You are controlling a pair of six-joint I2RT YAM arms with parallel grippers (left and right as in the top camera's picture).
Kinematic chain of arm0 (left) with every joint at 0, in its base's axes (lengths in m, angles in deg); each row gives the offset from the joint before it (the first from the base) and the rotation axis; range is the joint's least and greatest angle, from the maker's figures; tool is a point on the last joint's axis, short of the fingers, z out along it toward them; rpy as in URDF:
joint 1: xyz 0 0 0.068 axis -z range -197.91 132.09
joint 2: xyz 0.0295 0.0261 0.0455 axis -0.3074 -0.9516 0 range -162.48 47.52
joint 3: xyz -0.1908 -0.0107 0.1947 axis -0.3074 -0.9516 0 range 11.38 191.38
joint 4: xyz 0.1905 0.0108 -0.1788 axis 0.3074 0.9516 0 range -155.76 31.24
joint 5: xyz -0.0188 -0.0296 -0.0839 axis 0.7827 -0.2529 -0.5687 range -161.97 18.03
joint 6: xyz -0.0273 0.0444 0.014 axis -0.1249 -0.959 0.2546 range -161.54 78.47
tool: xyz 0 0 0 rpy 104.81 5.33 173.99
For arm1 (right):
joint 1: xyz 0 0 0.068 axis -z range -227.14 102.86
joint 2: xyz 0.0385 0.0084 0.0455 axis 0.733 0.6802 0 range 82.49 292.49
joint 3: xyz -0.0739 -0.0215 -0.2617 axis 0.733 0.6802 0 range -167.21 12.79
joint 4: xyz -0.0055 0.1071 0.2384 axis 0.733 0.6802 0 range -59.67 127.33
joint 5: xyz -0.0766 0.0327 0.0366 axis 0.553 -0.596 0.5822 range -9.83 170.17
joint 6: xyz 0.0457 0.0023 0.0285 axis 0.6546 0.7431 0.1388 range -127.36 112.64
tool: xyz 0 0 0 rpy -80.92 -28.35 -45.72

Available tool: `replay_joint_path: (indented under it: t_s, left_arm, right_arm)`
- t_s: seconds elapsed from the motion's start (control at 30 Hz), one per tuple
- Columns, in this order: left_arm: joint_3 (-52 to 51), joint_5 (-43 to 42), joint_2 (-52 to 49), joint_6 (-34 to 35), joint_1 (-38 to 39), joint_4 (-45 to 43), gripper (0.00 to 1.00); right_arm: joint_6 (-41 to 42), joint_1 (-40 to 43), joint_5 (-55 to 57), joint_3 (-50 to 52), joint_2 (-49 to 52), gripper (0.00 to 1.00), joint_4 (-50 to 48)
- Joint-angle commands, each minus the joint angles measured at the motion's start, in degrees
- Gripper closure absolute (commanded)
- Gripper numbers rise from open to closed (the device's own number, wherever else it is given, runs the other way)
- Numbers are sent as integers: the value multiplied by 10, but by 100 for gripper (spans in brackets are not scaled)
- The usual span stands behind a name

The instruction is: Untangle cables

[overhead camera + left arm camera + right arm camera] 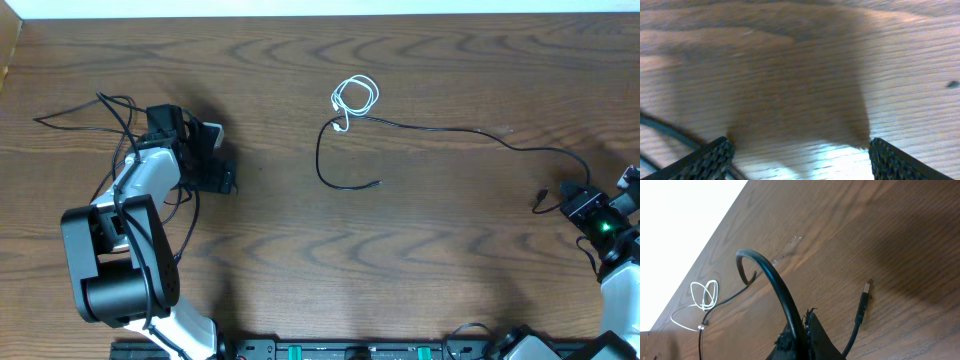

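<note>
- Item: black cord (pixel 430 128). Long, thin and limp. It lies on the desk (pixel 300 260) from a free end near the middle, curls in an open loop, then runs right to the right end effector (pixel 799 330).
- Item: white cord (pixel 355 95). Shorter and thin, gathered in a few small loops at centre, well apart from both arms. Its lower tail meets the black cord at the top of that cord's loop. Whether it is wound round the black cord or merely lies across it cannot be told.
- Right end effector: closed, pinching the black cord close to its plug (pixel 867 287). The cord arches up out of the fingers and the plug lies on the desk just beside them.
- Left end effector (pixel 800 159): wide apart and holding nothing, over bare desk at the left, far from both cords.
- Handling, judged: both cords look very light and fully flexible, and neither looks fragile. They should drag easily over the smooth wood and hold no shape. A pull on one likely carries the other along wherever they cross.
- Grip points, judged: the white cord is best taken on a single strand at the outer edge of its coil, or on the tail near the crossing. The black cord is best taken near an end, where a plug stops slip.
- Caution, judged: such thin strands lie flat on the desk, so the fingers must close low.
</note>
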Motion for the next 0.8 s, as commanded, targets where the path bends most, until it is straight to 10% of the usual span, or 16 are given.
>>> replay_joint_path:
  t_s: [0.0,0.77]
  left_arm:
    - [-3,62,-7,-6,-5,0,12]
    - [-3,89,-10,10,-162,-48,12]
  right_arm:
    - [-9,-6,0,-2,-7,99,2]
    - [-10,-6,0,-2,-7,99,17]
